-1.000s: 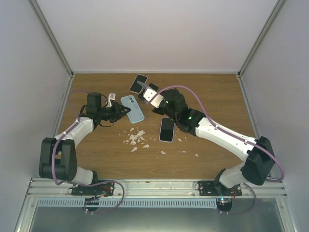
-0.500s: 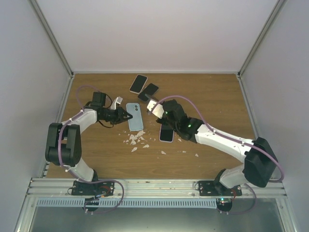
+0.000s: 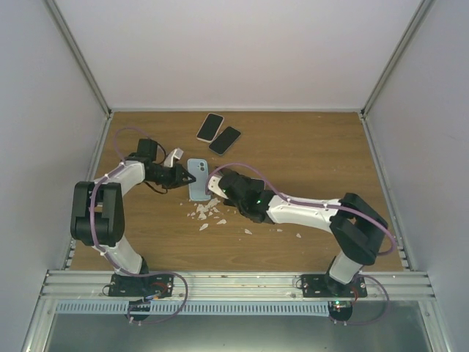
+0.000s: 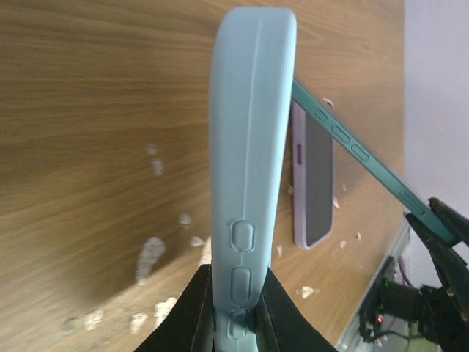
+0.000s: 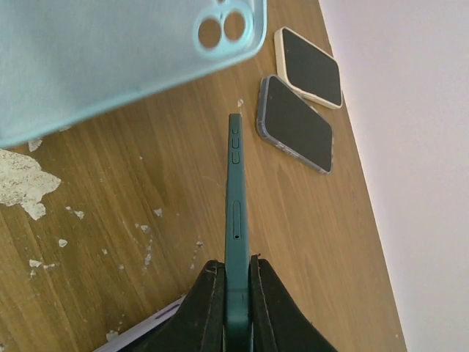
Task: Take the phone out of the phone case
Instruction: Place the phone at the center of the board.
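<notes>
Light was bright, even and diffuse, leaving only faint shadows on the table [image 3: 308, 147]. In both wrist views the close case [image 4: 249, 147] looked soft, and the wall [image 5: 410, 147] was washed out.

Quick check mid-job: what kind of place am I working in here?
Probably a lab test cell rather than a home or shop: white panel walls box in a wooden table on three sides, and spare phones lie near its far edge, seemingly as props.

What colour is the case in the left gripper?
The case is pale blue, clearest in the left wrist view.
</notes>
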Controlling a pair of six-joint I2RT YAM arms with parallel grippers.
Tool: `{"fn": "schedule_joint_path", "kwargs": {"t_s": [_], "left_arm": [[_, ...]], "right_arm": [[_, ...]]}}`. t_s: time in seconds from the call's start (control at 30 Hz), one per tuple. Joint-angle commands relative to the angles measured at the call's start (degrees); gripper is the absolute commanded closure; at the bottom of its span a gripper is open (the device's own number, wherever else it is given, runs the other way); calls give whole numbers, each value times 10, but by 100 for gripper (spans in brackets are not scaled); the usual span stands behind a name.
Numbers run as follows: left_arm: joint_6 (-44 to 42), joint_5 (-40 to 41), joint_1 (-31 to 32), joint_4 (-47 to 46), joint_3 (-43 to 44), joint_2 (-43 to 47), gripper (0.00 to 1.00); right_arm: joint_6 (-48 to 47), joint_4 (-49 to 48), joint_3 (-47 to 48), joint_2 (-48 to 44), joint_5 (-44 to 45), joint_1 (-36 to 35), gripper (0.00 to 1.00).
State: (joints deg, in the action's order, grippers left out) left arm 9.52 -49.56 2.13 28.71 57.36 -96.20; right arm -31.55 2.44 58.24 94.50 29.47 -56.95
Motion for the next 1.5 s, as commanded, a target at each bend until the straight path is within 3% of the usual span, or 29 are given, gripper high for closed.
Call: {"fn": "schedule_joint_path", "kwargs": {"t_s": [0.0,0.33,0.67,1.03,1.1,1.17,1.47], "left_arm": [[-13,51,-39,10,21,1,100],[7,59,-73,-5,3,5,100],[11,57,-74,-12,-2,-4,100],[16,63,-74,-18,-12,6,100],[16,67,-74,-18,-10,5,100],[16,69,-74,-17,-9,3,100],[17,75,-74,-19,-15,7,100]], "right_arm": [[-2,-57,36,33,62,-16,99],[-19,-53,102,139,109,-28,100],[-13,-36,107,174,138,-56,98],[8,-8,120,204,136,-76,83],[12,1,122,203,129,-78,70],[17,8,123,201,122,-82,65],[30,25,129,196,100,-88,62]]}}
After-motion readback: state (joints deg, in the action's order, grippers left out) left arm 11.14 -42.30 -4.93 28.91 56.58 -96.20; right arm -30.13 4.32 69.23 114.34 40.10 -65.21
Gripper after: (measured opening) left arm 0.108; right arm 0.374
